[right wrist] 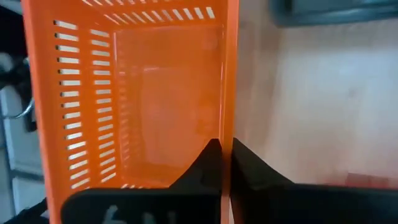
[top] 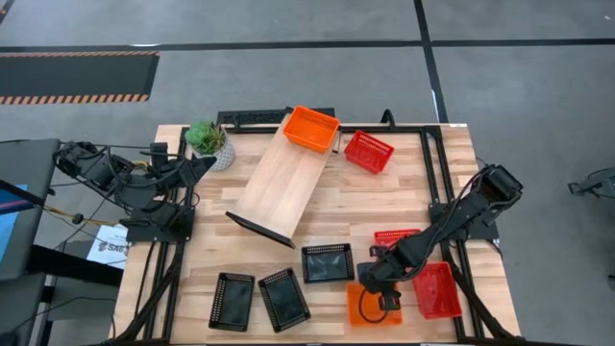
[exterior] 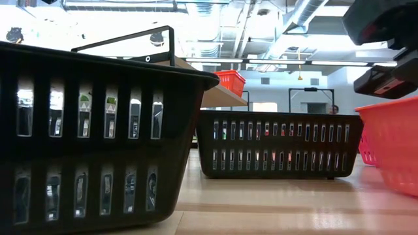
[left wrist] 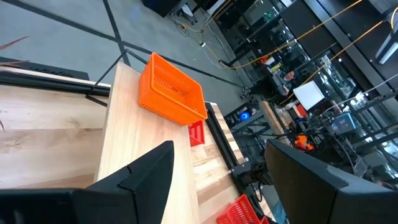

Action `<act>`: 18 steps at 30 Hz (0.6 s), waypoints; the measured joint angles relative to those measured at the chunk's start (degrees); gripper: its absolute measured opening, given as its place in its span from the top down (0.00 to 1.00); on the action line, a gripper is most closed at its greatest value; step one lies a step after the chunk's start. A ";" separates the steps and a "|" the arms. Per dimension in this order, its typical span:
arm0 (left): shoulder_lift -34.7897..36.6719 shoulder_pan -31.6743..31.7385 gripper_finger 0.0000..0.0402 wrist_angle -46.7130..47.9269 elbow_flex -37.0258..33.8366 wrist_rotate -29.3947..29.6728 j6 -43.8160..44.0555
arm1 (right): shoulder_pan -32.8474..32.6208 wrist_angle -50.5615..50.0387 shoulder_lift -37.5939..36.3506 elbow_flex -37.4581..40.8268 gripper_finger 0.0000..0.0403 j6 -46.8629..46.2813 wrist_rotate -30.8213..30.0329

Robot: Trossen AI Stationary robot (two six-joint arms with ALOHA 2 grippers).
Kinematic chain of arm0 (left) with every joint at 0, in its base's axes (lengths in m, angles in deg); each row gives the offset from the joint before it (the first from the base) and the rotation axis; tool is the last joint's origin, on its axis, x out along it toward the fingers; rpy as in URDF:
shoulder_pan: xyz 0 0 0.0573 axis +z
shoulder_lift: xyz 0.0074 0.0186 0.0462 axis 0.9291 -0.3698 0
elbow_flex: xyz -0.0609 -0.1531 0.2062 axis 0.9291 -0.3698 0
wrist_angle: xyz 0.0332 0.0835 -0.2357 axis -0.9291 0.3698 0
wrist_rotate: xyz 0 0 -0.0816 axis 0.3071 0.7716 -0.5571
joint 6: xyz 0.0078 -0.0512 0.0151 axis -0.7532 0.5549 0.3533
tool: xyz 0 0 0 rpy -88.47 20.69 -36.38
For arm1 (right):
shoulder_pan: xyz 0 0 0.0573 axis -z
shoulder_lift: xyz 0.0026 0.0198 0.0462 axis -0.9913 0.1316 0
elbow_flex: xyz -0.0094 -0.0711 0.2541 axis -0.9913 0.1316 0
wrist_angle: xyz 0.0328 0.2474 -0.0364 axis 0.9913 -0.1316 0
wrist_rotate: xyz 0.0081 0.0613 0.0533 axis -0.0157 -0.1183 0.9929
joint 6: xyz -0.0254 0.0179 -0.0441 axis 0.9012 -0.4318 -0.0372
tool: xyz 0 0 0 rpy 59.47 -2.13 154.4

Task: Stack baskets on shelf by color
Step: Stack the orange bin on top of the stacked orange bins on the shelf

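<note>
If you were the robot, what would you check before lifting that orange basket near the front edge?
1. Right gripper pinched on the orange basket wall: ok, one finger on each side.
2. Firmness of that grip: cannot tell.
3. Free spot on the shelf: ok, bare board beside the orange basket already there.
4. Red basket next to the held one: not ok, very close, may get nudged.
5. Left gripper out of the path: ok, parked beside the potted plant.
</note>
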 joint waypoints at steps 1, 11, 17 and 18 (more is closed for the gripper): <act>0.00 0.00 0.40 0.00 0.00 0.00 0.00 | 0.00 -0.08 -0.18 -0.21 0.95 0.01 1.21; 0.02 -0.02 0.40 -0.02 0.00 -0.19 0.01 | 1.48 -7.80 -8.10 -6.07 0.98 2.02 10.20; 0.04 0.00 0.40 -0.02 0.00 -0.63 -0.26 | 10.13 -20.31 -19.36 -12.54 0.98 4.22 7.58; 0.04 0.00 0.40 0.02 0.00 -0.61 -0.26 | 12.40 -21.68 -21.08 -13.90 0.97 4.85 6.13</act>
